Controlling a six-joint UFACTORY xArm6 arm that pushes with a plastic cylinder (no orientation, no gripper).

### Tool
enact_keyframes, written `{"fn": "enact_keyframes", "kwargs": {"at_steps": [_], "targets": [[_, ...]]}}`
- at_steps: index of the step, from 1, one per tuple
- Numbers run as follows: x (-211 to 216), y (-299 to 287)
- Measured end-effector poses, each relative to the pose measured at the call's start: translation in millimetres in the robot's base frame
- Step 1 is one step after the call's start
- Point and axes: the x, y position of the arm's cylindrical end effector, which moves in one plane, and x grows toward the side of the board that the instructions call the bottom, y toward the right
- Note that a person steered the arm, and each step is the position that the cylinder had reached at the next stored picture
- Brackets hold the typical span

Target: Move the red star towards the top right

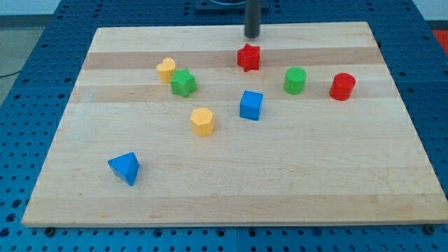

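Note:
The red star (248, 57) lies on the wooden board (231, 189), near the top centre of the view. My tip (252, 36) is just above the star in the view, a short gap from it, slightly to its right. The rod rises out of the view's top edge.
A red cylinder (342, 86) and a green cylinder (295, 80) lie to the star's right. A blue cube (250, 105) is below it. A green star (183, 82), a yellow heart (166, 69), a yellow hexagon (202, 121) and a blue triangle (125, 167) lie to the left.

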Motion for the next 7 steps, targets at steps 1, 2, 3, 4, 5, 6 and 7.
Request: {"fn": "enact_keyframes", "kwargs": {"at_steps": [1, 2, 3, 4, 5, 6, 7], "targets": [[23.8, -32.8], [69.0, -33.9], [85.0, -31.2], [88.4, -2.8], [88.5, 21.9], [87.0, 46.2], [80.5, 76.6]]}}
